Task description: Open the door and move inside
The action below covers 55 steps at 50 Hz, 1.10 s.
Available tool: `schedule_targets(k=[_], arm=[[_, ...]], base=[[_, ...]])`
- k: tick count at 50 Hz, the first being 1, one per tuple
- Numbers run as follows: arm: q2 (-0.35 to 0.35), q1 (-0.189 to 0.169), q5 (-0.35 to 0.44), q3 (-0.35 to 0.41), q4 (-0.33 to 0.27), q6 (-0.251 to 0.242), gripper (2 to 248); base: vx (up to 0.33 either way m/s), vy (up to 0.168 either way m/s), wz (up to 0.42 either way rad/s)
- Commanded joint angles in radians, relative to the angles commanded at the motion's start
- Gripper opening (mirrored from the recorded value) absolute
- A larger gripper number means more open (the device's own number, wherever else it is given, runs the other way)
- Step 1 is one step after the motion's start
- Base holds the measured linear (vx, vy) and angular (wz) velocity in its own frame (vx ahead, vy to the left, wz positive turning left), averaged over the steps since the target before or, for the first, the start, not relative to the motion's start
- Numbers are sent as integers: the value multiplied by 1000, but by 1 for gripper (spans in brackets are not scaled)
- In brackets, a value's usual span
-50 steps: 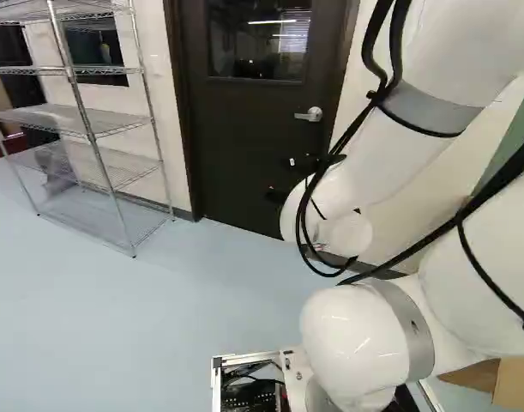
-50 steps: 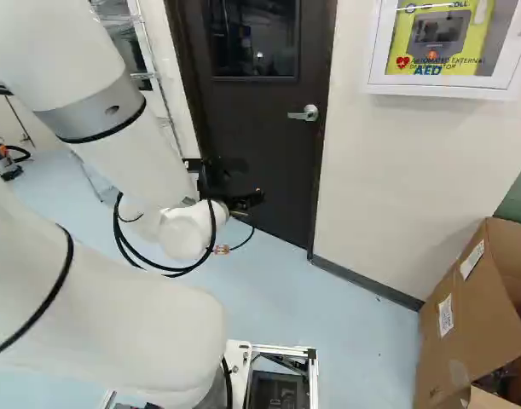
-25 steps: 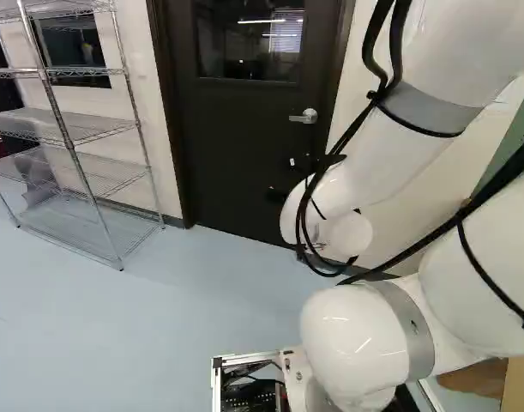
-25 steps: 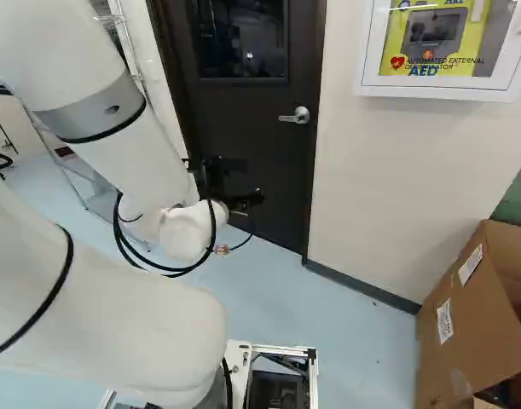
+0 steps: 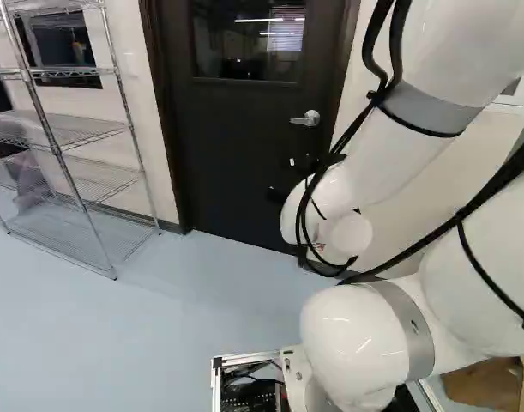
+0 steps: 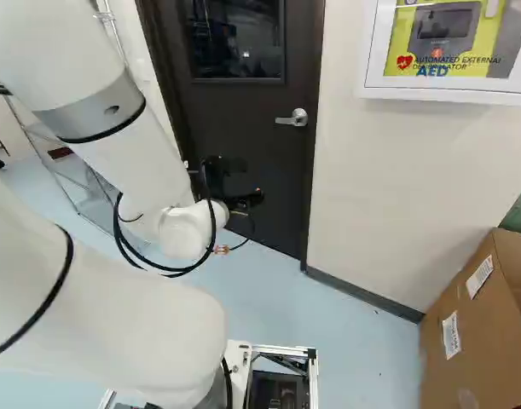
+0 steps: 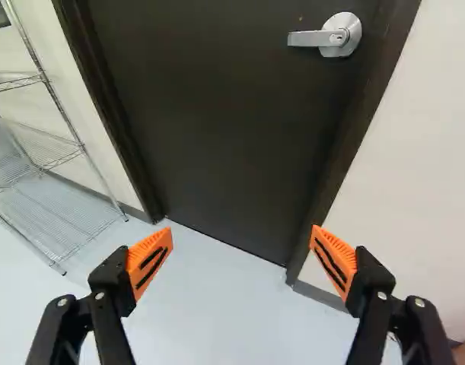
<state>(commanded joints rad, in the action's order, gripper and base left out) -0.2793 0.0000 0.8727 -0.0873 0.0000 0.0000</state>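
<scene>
Wrist view: gripper (image 7: 241, 230) fingers wide apart. Door (image 7: 209, 114) likely heavy; lever (image 7: 310, 38) probably slick, sprung. Grip its free end, away from door's latch-side edge.

Rear pair, nearer wrist view, shared door (image 7: 217, 114)

Ahead of us a dark, flat door (image 5: 231, 154), upright and shut in its dark frame (image 5: 161, 86), with a glass window (image 5: 249, 39) in its upper part, a silver lever handle (image 6: 292, 118) we see below that, near one edge, lying roughly level, pointing across the door.
</scene>
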Motion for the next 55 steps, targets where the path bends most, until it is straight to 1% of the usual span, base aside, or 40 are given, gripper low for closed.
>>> schedule_targets(k=[55], arm=[[0,0,0,0,0,0,247]], base=[[122,0,-22]])
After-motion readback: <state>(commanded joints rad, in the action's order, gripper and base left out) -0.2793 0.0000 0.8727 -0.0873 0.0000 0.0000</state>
